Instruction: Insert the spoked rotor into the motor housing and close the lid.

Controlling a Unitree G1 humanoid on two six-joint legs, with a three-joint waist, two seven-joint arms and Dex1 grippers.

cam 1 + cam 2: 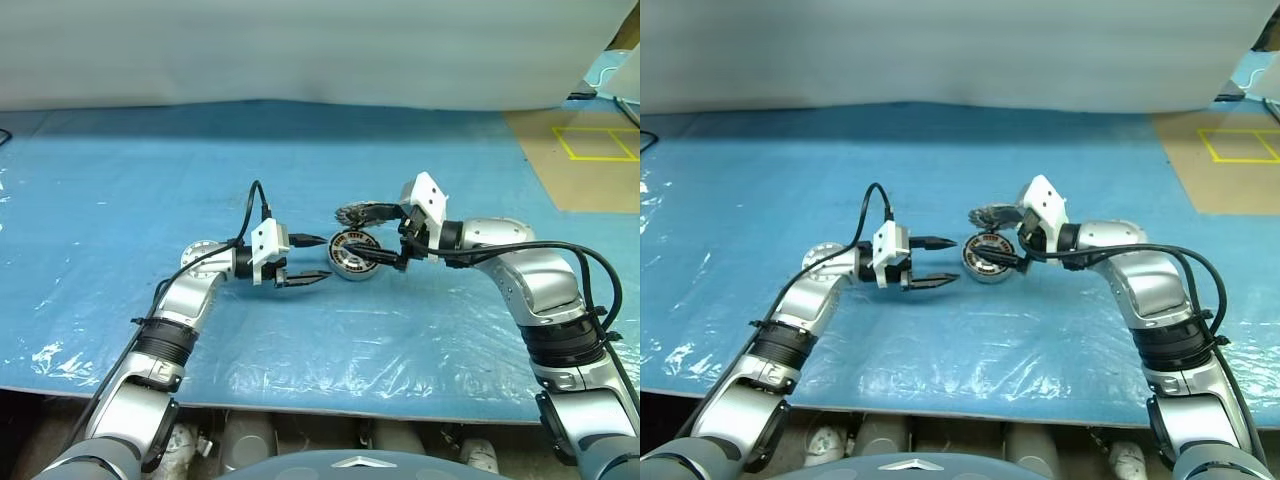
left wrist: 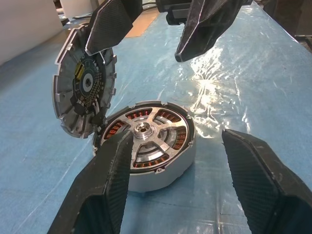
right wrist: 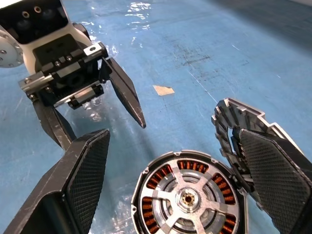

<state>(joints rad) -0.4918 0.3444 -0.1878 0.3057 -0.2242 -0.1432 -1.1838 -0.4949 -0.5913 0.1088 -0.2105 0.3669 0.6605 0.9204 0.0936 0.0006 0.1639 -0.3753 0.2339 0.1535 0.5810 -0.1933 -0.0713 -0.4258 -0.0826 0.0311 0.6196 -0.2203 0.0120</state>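
Note:
The motor housing [image 2: 161, 178], a round silver-grey cup, lies flat on the blue sheet. The spoked rotor [image 2: 144, 129] sits inside it, its silver spokes over the copper windings. The hinged lid [image 2: 80, 92] stands open and tilted at the housing's edge, showing a dark circuit board inside. My right gripper [image 3: 170, 136] hangs open just above the housing, one finger close in front of the lid; I cannot tell whether it touches. My left gripper [image 1: 318, 258] points level at the housing from the left, open and holding nothing.
A crinkled blue plastic sheet [image 1: 120, 200] covers the table, with its front edge near me. A small tan scrap [image 3: 163, 90] lies on the sheet beyond the housing. A white backdrop [image 1: 300, 50] runs along the far side. A brown surface with yellow tape [image 1: 595, 145] is at the far right.

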